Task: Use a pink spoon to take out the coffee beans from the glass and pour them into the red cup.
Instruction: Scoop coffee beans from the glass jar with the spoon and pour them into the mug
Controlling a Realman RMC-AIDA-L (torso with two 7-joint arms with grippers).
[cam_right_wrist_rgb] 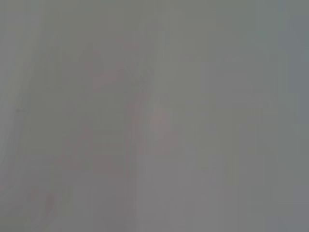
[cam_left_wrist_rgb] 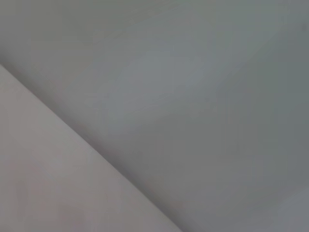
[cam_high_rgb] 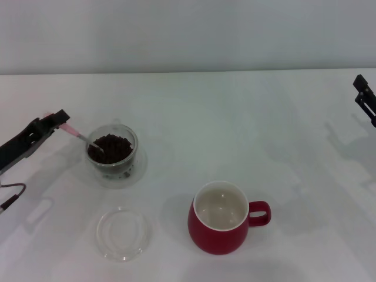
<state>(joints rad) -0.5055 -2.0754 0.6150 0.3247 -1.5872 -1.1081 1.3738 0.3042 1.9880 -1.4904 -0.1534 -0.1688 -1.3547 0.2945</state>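
Your red cup (cam_high_rgb: 220,220) waits lower centre, down-right of the glass (cam_high_rgb: 113,151) of coffee beans (cam_high_rgb: 110,147) at middle left, where your nearer left gripper (cam_high_rgb: 57,119) clamps the pink spoon (cam_high_rgb: 82,138), bowl dipped in, handle pointing up-left.

Head view: bright, even light; soft faint shadows on the tabletop (cam_high_rgb: 235,117)
Wrist views: blurred, featureless grey
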